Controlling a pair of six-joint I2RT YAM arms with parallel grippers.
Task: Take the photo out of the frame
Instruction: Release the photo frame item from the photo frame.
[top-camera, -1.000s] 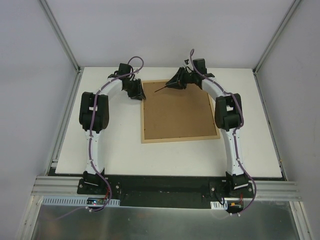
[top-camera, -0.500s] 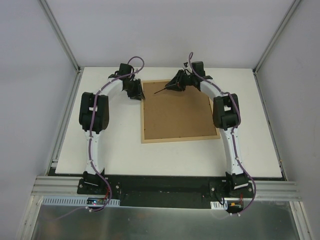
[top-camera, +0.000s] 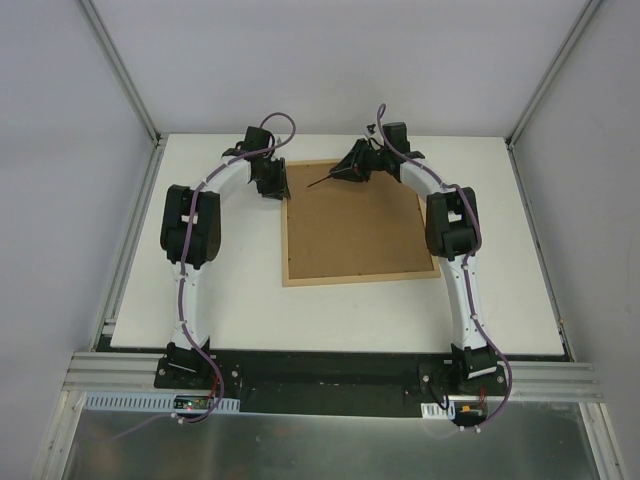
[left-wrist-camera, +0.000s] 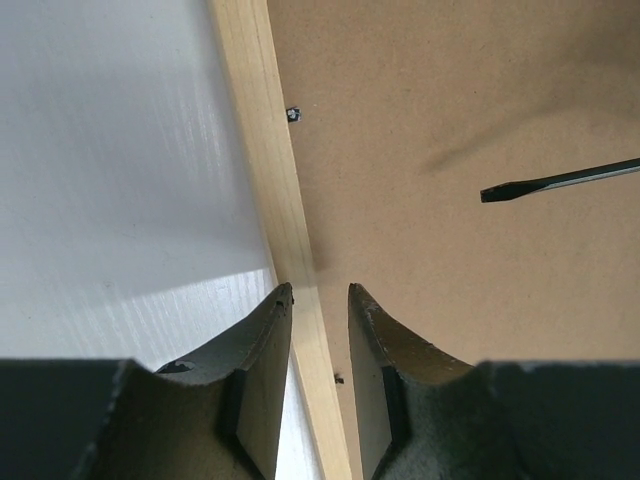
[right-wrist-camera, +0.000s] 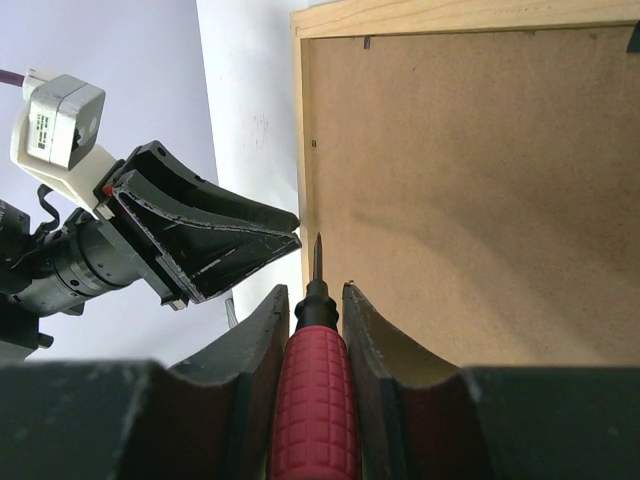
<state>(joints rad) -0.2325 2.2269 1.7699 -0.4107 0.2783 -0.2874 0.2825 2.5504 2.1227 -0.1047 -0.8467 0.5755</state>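
the frame (top-camera: 360, 279) lies face down on the white table (top-camera: 220, 300), its brown fibreboard back (top-camera: 355, 225) up and seated inside the wood rails. the photo is not in view; judge it to be under that back, inside the frame, with nothing taken out yet.

your right gripper (right-wrist-camera: 314, 292) is clamped on the red handle of a screwdriver (right-wrist-camera: 316, 390). the blade points across the back toward the frame's left rail, near its far-left corner. your left gripper (left-wrist-camera: 320, 290) hangs over that same rail with its jaws a narrow gap apart and nothing between them. whether it presses on the wood, you cannot tell.

small dark tabs (left-wrist-camera: 293, 113) sit along the rail's inner edge, pinning the back.

what could go wrong:
- the blade skids off a tab and gouges the back, or punches through to the print beneath.
- prying sideways shoves the frame across the table, since nothing is seen to pin it.
- the blade tip is near the left gripper's fingers (left-wrist-camera: 265, 345); a lunge toward the rail strikes them.
- levering the back up with tabs unturned could crack the board.
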